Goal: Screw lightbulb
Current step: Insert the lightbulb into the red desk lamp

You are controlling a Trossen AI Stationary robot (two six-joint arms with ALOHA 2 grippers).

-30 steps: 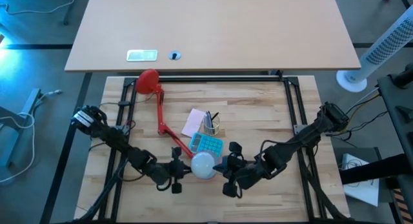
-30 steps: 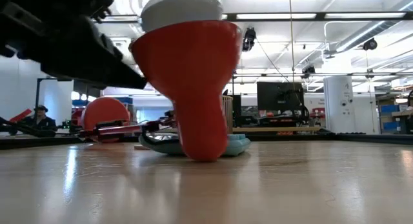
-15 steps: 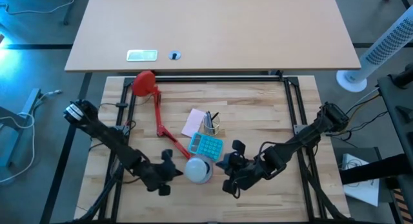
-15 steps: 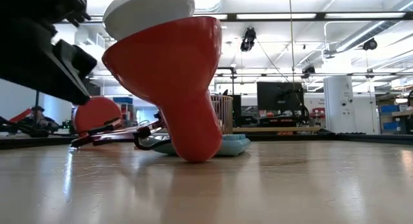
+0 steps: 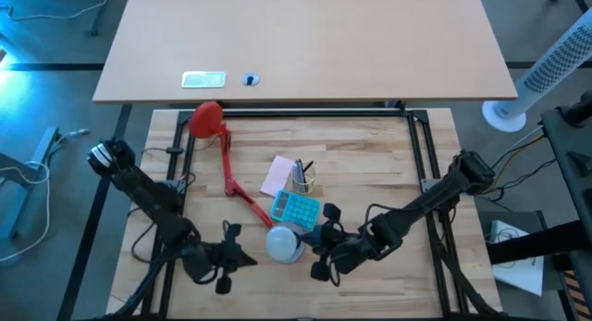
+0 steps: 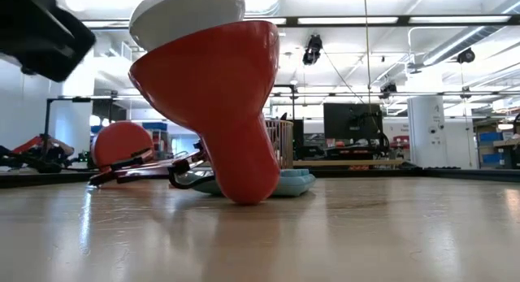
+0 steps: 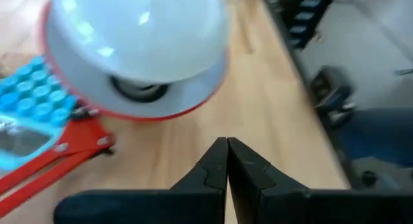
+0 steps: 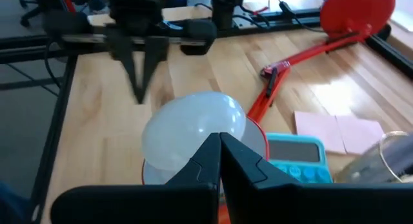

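Smooth white domed lightbulb [image 5: 284,241] sitting in glossy red flared lamp head [image 6: 223,111], tilted on pale wood-grain table [image 5: 370,164], left gripper [image 5: 228,257] just beside it, dark fingers pressed together, right gripper [image 5: 321,250] likewise closed and holding nothing, ridged blue calculator [image 5: 297,208] lying behind.

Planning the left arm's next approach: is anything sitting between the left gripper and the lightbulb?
No. In the high view only bare wooden table lies between the left gripper and the lightbulb; the left wrist view shows the same.

Robotics lab, ceiling strip lights [image 6: 366,20], monitor [image 6: 353,121], workbenches
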